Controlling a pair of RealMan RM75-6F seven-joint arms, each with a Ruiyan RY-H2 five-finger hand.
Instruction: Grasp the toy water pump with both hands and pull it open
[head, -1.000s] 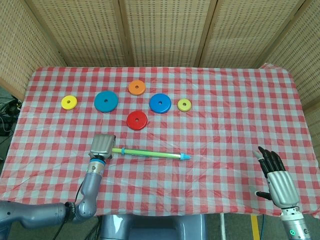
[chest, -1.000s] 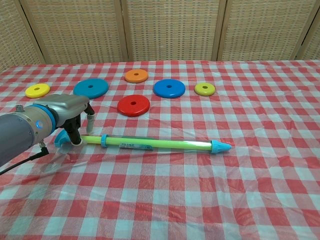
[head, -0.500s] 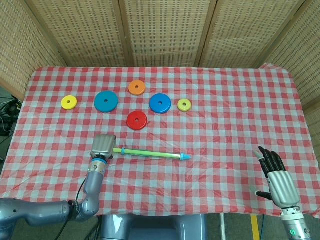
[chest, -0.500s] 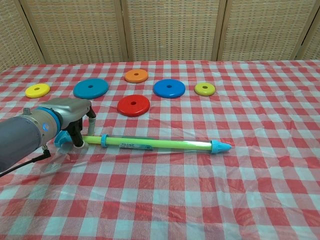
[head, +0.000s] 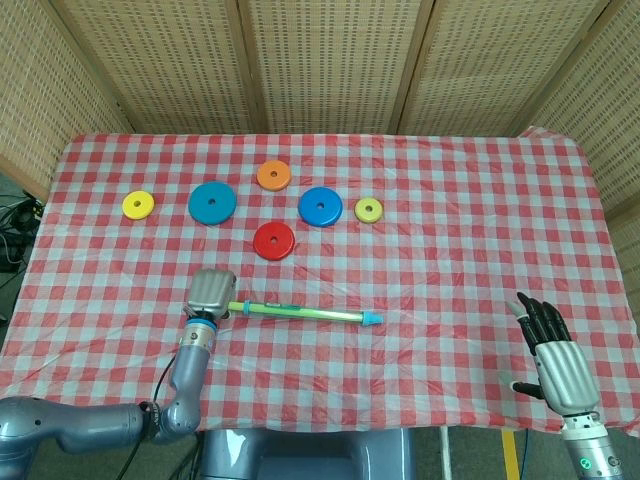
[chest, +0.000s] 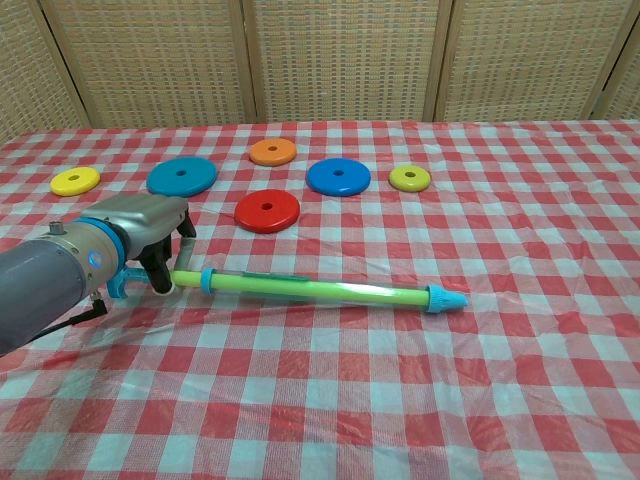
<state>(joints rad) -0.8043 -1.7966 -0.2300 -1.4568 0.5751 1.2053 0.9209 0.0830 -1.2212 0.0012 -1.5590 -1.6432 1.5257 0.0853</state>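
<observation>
test booth, woven screens (head: 320, 65), checkered tablecloth (head: 450, 250)

Silver-grey arms, blue wrist ring on left hand (head: 209, 292), black fingers (head: 541, 318) on right hand (head: 555, 365).

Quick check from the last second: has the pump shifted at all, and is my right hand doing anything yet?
The left hand, holding the toy water pump at its handle end, has barely moved; the pump shifted only slightly, its blue tip a touch nearer. The right hand stayed open at the table's near right edge, away from the pump. The coloured discs did not move.
</observation>
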